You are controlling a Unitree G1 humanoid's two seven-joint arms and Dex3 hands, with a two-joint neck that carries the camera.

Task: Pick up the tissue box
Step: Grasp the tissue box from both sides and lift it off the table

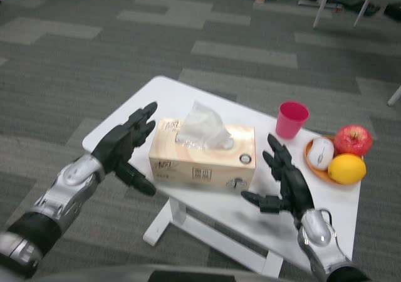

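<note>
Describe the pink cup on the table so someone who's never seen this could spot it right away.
Start at the white table and go to its far right side, beyond the tissue box. The pink cup stands upright there, just left of an orange plate of fruit. It is the only pink thing on the table, and the only open-topped container.

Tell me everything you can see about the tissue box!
The tissue box is a long cardboard box, pale orange-tan, with small printed labels on its front side. A white tissue puffs up from the slot on top. The box lies flat near the middle of the white table, a little turned. The left hand and right hand sit open at its two ends; neither plainly touches it. Nothing else leans on it.
</note>
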